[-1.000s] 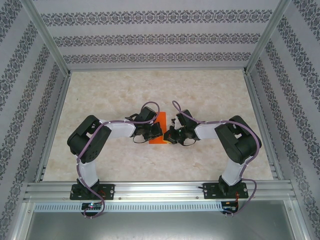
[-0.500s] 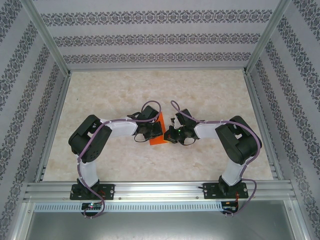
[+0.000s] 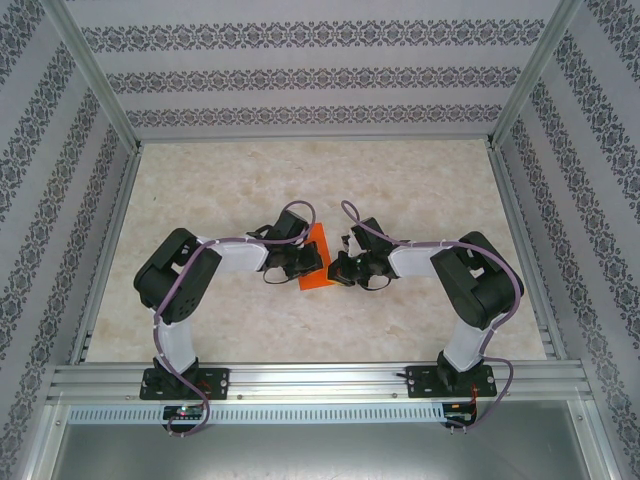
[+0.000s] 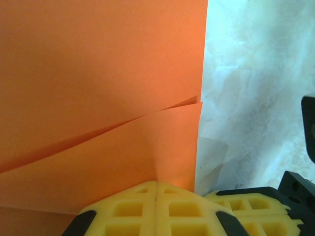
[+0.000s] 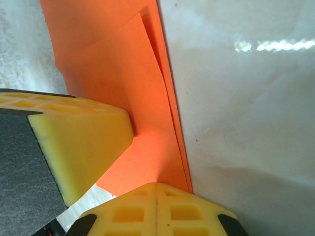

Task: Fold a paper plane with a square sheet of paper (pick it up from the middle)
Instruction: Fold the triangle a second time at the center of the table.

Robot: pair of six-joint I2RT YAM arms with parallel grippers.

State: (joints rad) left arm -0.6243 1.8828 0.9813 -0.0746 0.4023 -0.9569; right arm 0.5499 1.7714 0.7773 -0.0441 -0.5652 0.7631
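Marbled tabletop (image 3: 420, 190) lies between patterned walls (image 3: 300, 80). Folded orange paper (image 3: 318, 258) is near its middle, between the two arms. The left claw (image 4: 156, 199) is closed, pinching the paper's layered edge. The right claw (image 5: 156, 201) is pinched closed on the paper too, just beside the left.
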